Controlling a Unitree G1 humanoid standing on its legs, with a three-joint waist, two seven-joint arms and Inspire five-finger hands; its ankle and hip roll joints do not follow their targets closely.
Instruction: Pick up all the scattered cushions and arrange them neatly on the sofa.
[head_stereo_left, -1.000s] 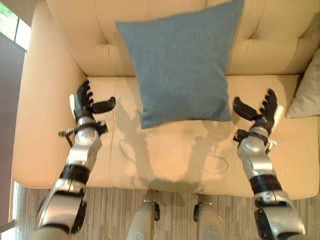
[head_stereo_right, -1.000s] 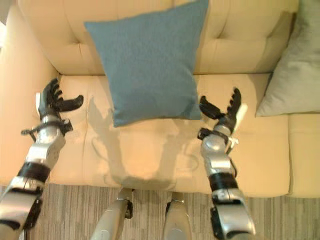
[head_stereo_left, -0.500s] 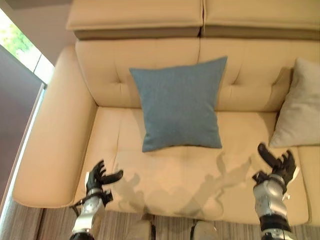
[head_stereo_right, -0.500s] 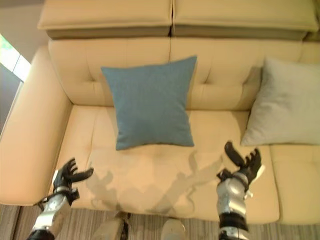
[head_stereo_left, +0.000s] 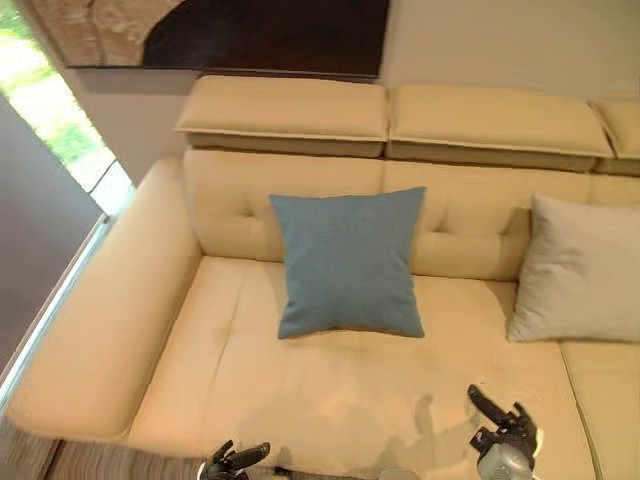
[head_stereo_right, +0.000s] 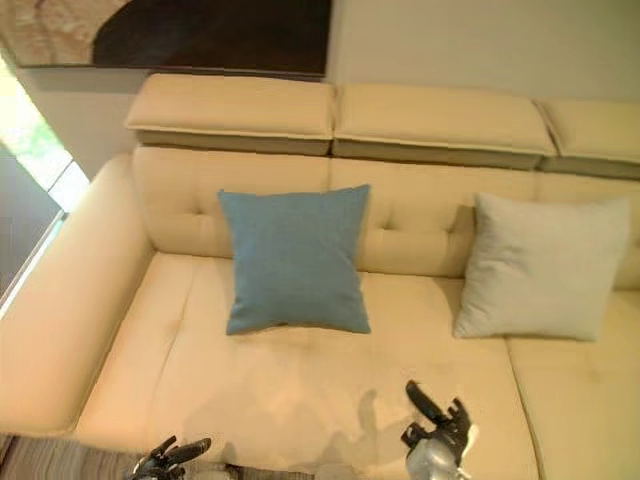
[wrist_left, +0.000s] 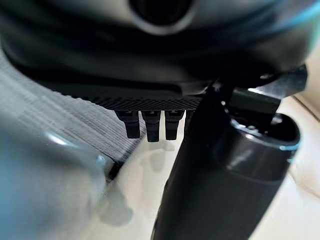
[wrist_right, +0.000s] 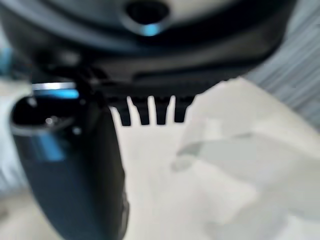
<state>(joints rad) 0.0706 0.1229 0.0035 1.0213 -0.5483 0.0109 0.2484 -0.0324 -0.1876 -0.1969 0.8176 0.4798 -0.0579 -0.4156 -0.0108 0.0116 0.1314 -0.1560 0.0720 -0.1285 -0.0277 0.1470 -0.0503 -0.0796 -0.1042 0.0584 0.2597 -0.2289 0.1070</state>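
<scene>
A blue cushion (head_stereo_left: 347, 262) leans upright against the backrest of the cream sofa (head_stereo_left: 130, 300), left of the middle. A pale grey cushion (head_stereo_right: 540, 268) leans against the backrest further right. Both hands are low at the sofa's front edge, well short of the cushions. My left hand (head_stereo_left: 236, 461) is open with nothing in it; its straight fingers (wrist_left: 150, 124) show in the left wrist view above the seat. My right hand (head_stereo_left: 503, 433) is open and empty too, fingers (wrist_right: 148, 110) spread over the cream seat.
The sofa seat (head_stereo_left: 330, 385) between the hands and the cushions is bare. A wide armrest (head_stereo_left: 95, 330) bounds the sofa on the left, with a bright window (head_stereo_left: 55, 120) beyond it. A dark framed picture (head_stereo_left: 230, 35) hangs on the wall above the headrests.
The camera has pulled back and tilted up, so more of the sofa and wall shows. Both hands have dropped to the picture's lower edge, away from the blue cushion, still open.
</scene>
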